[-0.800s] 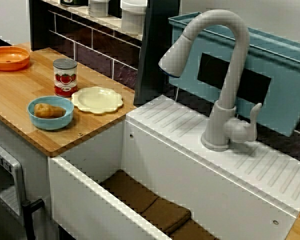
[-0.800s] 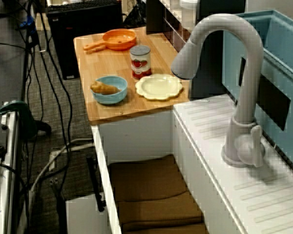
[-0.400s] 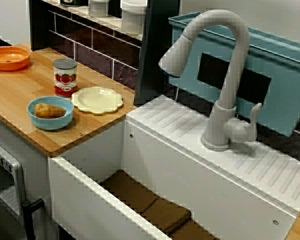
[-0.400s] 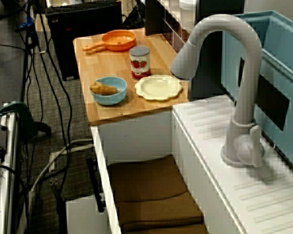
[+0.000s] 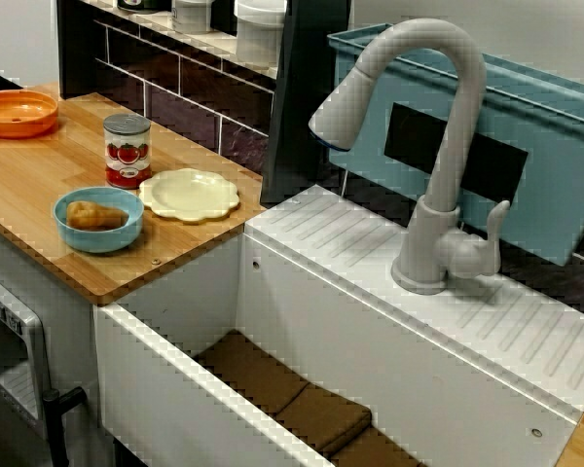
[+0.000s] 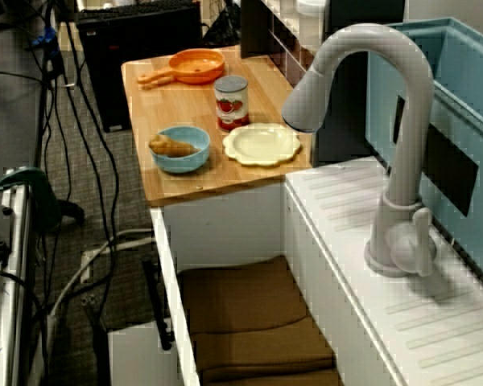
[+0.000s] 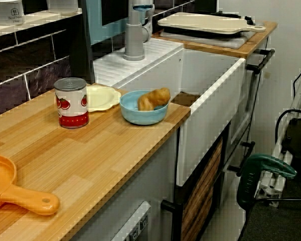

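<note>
Left of frame on the worktop [image 5: 39, 165], pastry [image 5: 92, 215] lies in blue bowl [image 5: 99, 241], apparently nothing yet handled; hand out of view, grip cannot be told.

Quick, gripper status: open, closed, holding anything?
Gripper: not in view in any of the three views, so open or closed cannot be told. Nothing grips the blue bowl, can or plate on the counter.
</note>
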You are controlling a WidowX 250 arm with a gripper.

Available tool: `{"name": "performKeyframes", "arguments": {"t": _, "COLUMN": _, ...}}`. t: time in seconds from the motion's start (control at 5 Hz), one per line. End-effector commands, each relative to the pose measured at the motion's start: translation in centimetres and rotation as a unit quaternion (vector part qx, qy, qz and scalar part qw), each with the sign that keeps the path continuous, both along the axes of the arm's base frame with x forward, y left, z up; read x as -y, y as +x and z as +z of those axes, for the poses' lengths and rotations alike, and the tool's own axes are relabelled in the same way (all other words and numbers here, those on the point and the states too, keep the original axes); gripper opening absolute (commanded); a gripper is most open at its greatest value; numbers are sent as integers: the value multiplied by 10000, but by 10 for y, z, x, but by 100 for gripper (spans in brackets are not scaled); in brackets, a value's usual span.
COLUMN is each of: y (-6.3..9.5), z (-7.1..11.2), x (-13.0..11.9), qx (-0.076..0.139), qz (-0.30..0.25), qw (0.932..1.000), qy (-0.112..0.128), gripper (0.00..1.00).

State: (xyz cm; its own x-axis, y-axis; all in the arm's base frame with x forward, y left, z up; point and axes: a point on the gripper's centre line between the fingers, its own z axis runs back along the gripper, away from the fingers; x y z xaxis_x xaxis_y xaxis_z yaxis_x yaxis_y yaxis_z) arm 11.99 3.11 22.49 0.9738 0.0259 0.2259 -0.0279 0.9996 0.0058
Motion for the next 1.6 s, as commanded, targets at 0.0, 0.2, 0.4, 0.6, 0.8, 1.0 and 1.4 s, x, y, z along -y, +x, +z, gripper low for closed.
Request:
{"name": "performKeyframes", "arguments": {"t": 0.0, "y": 11, "z": -30, "x": -43, "qx": 115, "qz": 61, "qw": 9986, "qy": 514, "gripper": 100}}
{"name": "performKeyframes", "arguments": {"t": 0.2, "y": 37, "z": -34, "x": -60, "qx": -107, "qz": 383, "qw": 9979, "qy": 511, "gripper": 100}}
{"name": "performKeyframes", "arguments": {"t": 0.4, "y": 77, "z": -44, "x": -89, "qx": -97, "qz": 947, "qw": 9944, "qy": 469, "gripper": 100}}
{"name": "performKeyframes", "arguments": {"t": 0.6, "y": 111, "z": -63, "x": -121, "qx": -64, "qz": 1214, "qw": 9900, "qy": 721, "gripper": 100}}
{"name": "performKeyframes", "arguments": {"t": 0.8, "y": 124, "z": -78, "x": -145, "qx": 149, "qz": 1426, "qw": 9849, "qy": 974, "gripper": 100}}
{"name": "performKeyframes", "arguments": {"t": 1.0, "y": 125, "z": -84, "x": -146, "qx": 323, "qz": 1557, "qw": 9830, "qy": 920, "gripper": 100}}
{"name": "performKeyframes", "arguments": {"t": 1.4, "y": 117, "z": -98, "x": -118, "qx": 475, "qz": 1268, "qw": 9865, "qy": 917, "gripper": 100}}
